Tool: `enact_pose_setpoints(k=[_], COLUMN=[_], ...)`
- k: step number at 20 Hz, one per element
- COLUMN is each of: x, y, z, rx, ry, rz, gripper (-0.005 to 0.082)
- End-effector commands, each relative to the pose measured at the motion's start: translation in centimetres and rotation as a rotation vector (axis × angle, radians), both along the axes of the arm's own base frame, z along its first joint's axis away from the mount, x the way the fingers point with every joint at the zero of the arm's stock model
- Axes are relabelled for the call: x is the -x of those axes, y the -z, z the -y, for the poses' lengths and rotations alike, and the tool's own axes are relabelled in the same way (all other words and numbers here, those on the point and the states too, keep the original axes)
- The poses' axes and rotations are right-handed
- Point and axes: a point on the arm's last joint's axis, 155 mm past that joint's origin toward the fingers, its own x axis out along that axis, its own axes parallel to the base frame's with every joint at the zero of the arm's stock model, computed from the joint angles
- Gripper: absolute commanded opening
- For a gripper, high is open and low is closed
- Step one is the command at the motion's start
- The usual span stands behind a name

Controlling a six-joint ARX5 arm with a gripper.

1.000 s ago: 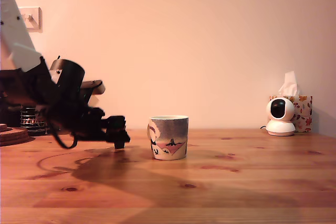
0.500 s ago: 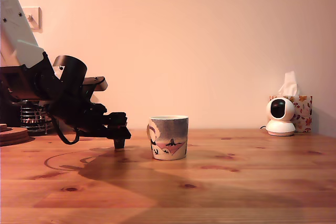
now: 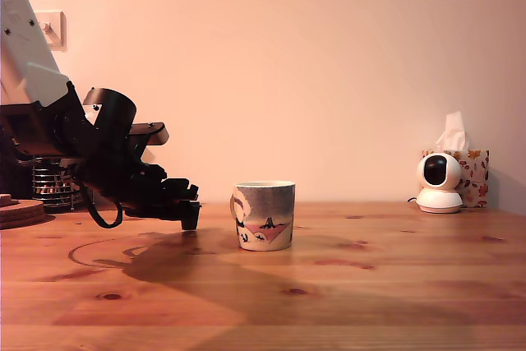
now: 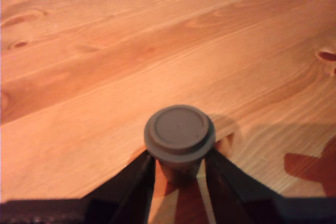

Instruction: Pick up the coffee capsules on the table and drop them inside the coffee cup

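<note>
The capsule (image 4: 179,136) is shown pinched between the two fingers of the pincer (image 4: 178,174), gripped on its tapered body just below the wide rim, above the surface (image 4: 105,77). In the exterior view the pincer (image 3: 189,213) is held low, just beside the cup (image 3: 264,215), toward the surface's left edge. The capsule is judged light, stiff and smooth-sided; the rim is likely to check slipping.

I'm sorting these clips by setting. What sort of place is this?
Probably a home room: a pine table against a plain wall, bearing a picture mug, a tissue box and a small white security camera.
</note>
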Motion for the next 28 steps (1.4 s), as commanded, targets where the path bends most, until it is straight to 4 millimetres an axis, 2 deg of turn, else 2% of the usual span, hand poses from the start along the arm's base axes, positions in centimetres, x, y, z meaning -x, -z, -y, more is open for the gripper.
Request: enact_pose_setpoints(k=[1, 9, 17, 22, 28], x=[0.0, 0.0, 0.0, 1.0, 2.8], y=[1.4, 1.2, -1.1, -1.6, -4.1], z=[-0.2, -0.2, -0.1, -0.4, -0.8], rx=[-0.021, -0.021, -0.013, -0.026, -0.038], ry=[0.008, 0.008, 0.009, 0.009, 0.014], rz=[-0.010, -0.008, 0.015, -0.045, -0.103], gripper=[0.0212, 0.0212, 0.0212, 0.0212, 0.0212])
